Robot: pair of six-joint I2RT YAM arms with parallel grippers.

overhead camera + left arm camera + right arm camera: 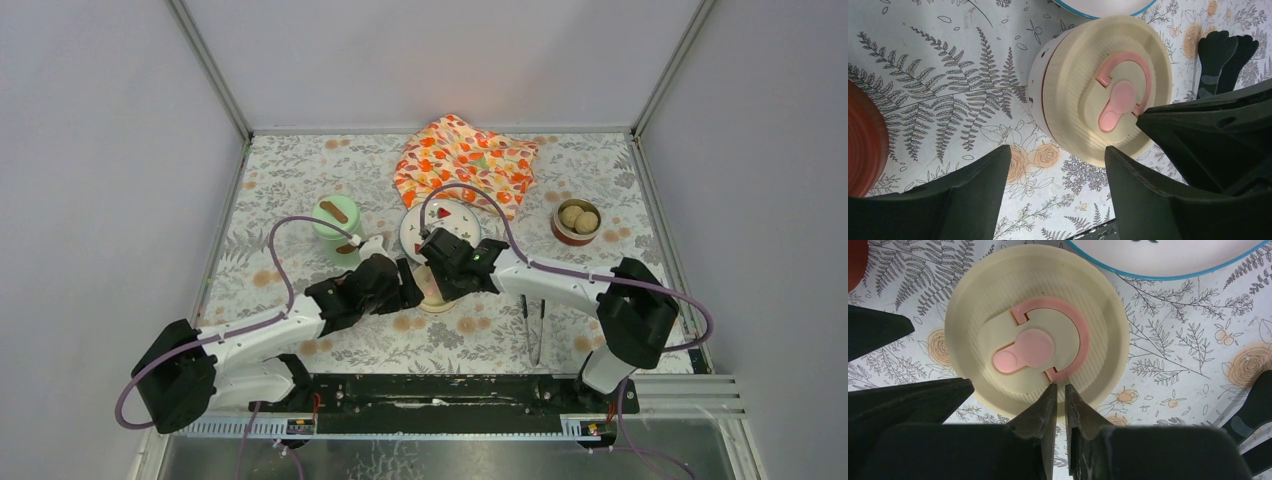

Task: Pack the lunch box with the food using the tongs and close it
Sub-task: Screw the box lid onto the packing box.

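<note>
- The left gripper [1058, 150] is spread wide and empty, just short of the cream-lidded pot [1083, 65].
- The right gripper [1060, 387] is pinched nearly together, with nothing seen between, at that lid's near edge.

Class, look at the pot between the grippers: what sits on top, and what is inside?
A cream lid with a pink handle covers it. The lid hides whatever is inside the pot.

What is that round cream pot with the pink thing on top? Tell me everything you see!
The cream pot is low and round, its ribbed, plastic-looking lid on. A pink half-ring handle lies flat around a pink tab. It stands upright on the flowery table, close to the white plate. The right gripper, nearly shut, sits at its rim; touching is unclear.
</note>
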